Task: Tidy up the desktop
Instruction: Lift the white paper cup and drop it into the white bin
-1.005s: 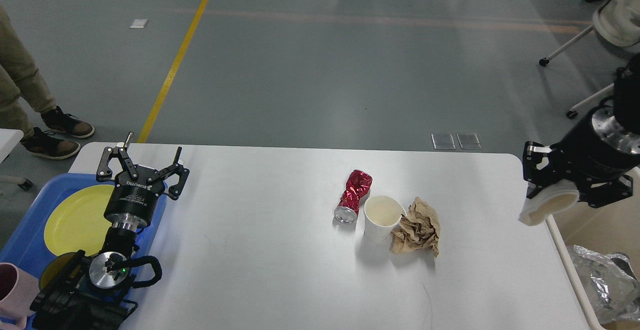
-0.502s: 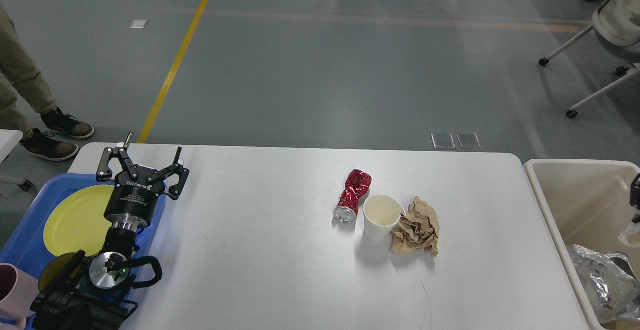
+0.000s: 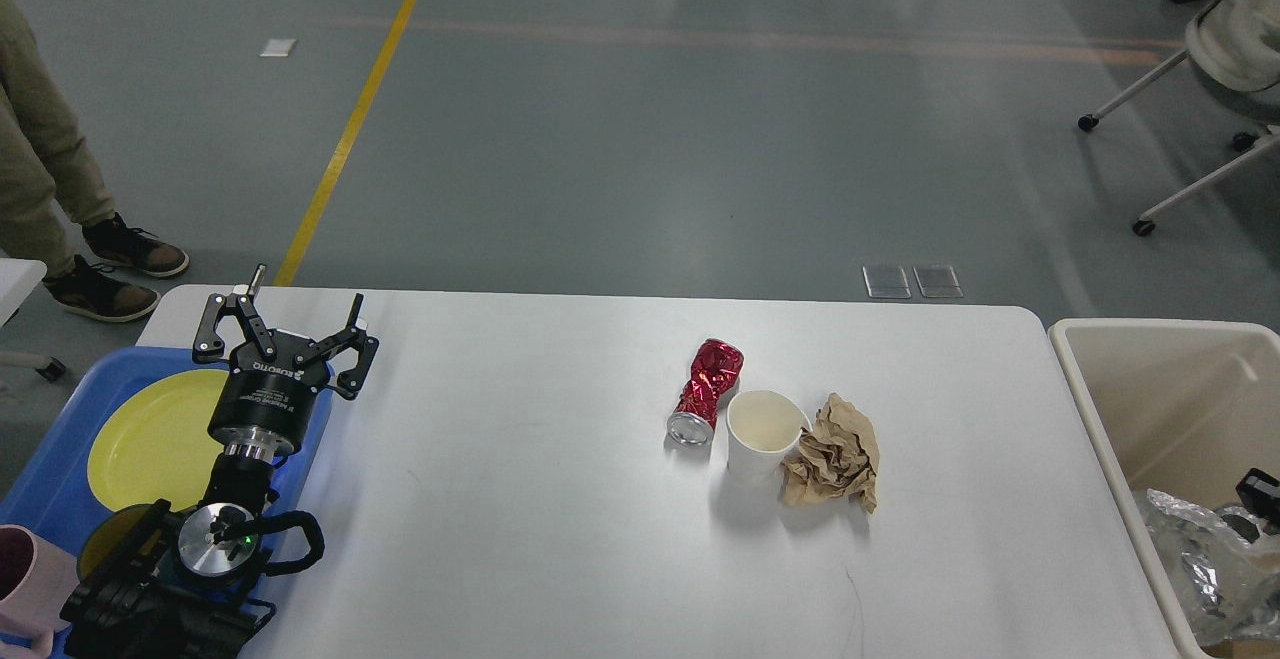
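Before you lies the table (image 3: 520,499), a large white matte top with rounded far corners, smooth apart from faint scuffs and a thin dark mark near its front edge; it fills the lower middle of the view, between a blue tray (image 3: 60,459) on your left and a beige bin (image 3: 1170,379) on your right. Right of its centre stand three things in a row, touching or nearly so: a crushed red can (image 3: 707,391) on its side, an upright white paper cup (image 3: 764,432), and a wad of brown paper (image 3: 832,454). Your left claw (image 3: 285,324) sits over the table's left edge, fingers spread and empty, beside a yellow plate (image 3: 150,434) in the tray. Only a dark scrap at the right edge, over the crumpled foil (image 3: 1190,559) in the bin, shows of the right claw (image 3: 1262,489); you cannot tell its state.
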Robot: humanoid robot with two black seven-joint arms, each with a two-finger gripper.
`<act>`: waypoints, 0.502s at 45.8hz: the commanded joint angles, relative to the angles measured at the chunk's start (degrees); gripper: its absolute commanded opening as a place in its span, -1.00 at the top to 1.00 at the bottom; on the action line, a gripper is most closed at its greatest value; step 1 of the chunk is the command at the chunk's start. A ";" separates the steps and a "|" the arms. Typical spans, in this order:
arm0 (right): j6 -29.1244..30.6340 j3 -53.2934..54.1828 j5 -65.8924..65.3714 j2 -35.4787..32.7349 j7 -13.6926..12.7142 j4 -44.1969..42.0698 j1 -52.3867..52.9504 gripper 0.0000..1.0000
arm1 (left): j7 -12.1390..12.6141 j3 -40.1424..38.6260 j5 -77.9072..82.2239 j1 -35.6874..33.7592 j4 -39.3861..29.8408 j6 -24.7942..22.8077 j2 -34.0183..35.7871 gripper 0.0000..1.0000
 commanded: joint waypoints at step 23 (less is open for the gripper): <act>-18.15 3.64 0.33 5.89 -0.45 -1.27 -9.53 1.00 | 0.00 0.00 0.00 0.00 -0.01 0.00 0.00 -0.93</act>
